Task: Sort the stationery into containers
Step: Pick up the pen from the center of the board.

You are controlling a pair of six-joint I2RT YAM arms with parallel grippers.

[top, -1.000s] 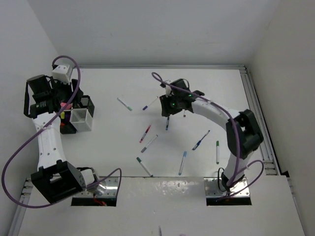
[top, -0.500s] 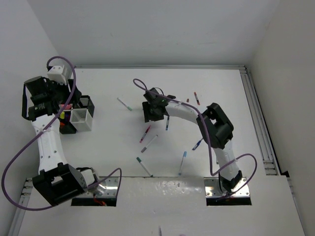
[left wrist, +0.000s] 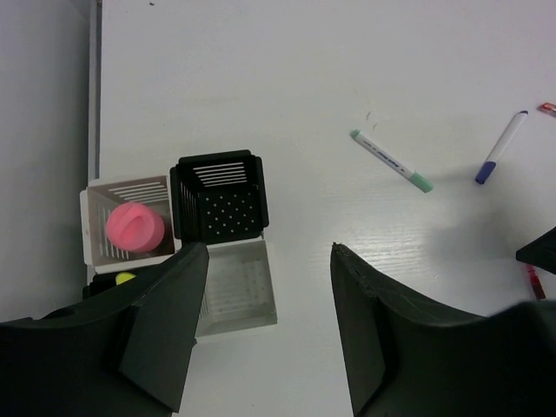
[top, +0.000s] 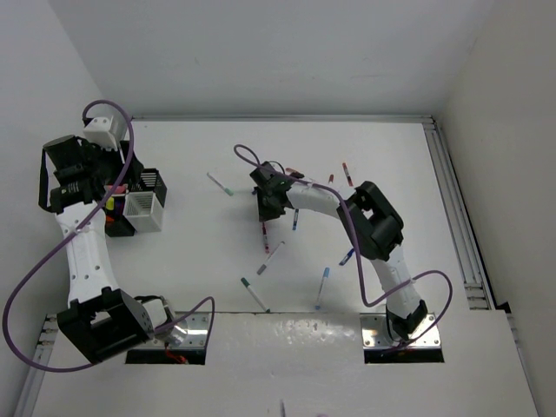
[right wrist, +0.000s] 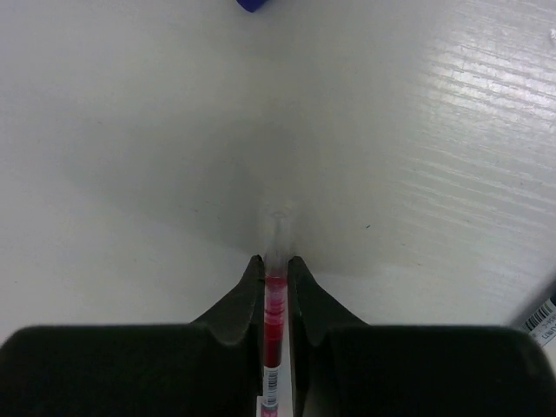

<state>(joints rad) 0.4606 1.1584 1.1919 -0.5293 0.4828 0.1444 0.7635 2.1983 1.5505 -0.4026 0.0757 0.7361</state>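
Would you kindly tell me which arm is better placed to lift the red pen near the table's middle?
Right: the right gripper is shut around the red pen lying on the table. The left gripper hangs open above the containers, away from that pen.

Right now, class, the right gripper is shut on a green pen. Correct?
No. The pen that the right gripper is shut on is red, not green. The right wrist view shows this plainly.

Nothing legible from where I stand. Only barcode stripes show, on the red pen (right wrist: 274, 347) and on a second pen (right wrist: 544, 314) lying nearby; their digits are too small to read.
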